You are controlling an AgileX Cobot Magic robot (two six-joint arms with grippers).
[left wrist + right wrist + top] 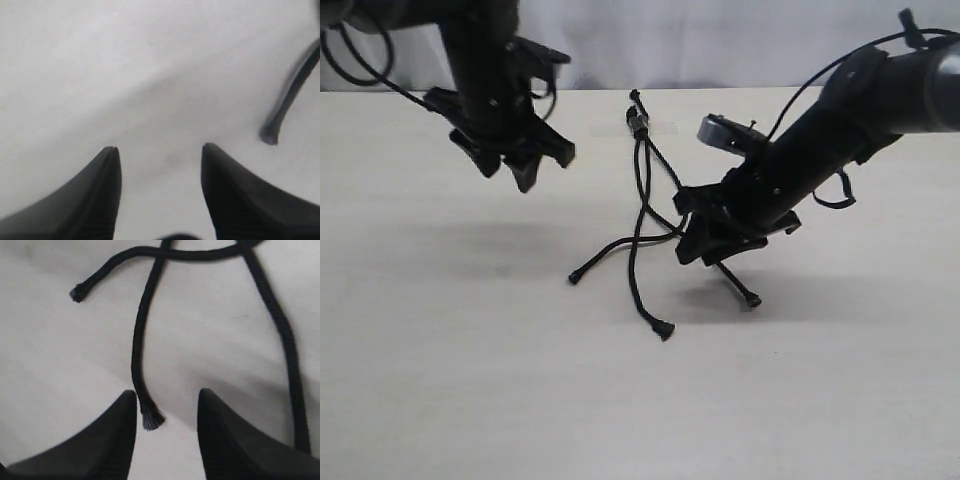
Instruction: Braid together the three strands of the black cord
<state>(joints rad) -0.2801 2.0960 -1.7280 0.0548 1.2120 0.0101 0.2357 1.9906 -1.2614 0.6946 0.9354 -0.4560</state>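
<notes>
The black cord lies on the table with its bound end (pixel 638 122) at the far middle. From there the three strands fan toward me, their tips at the left (pixel 575 278), the middle (pixel 664 330) and the right (pixel 752 299). My right gripper (pixel 692 242) hangs low over the strands and is open. In the right wrist view a frayed tip (pixel 151 420) lies on the table between its open fingers (pixel 166 392), held by neither. Another strand (pixel 290 365) runs past one finger. My left gripper (pixel 525 172) is raised at the left, open (pixel 160 150) and empty, with one strand end (pixel 270 134) off to its side.
The pale table (pixel 440 380) is bare around the cord. A strip of clear tape (pixel 660 127) sits by the bound end. A white backdrop (pixel 700 40) closes off the far edge. Glossy cables (pixel 820 75) loop off both arms.
</notes>
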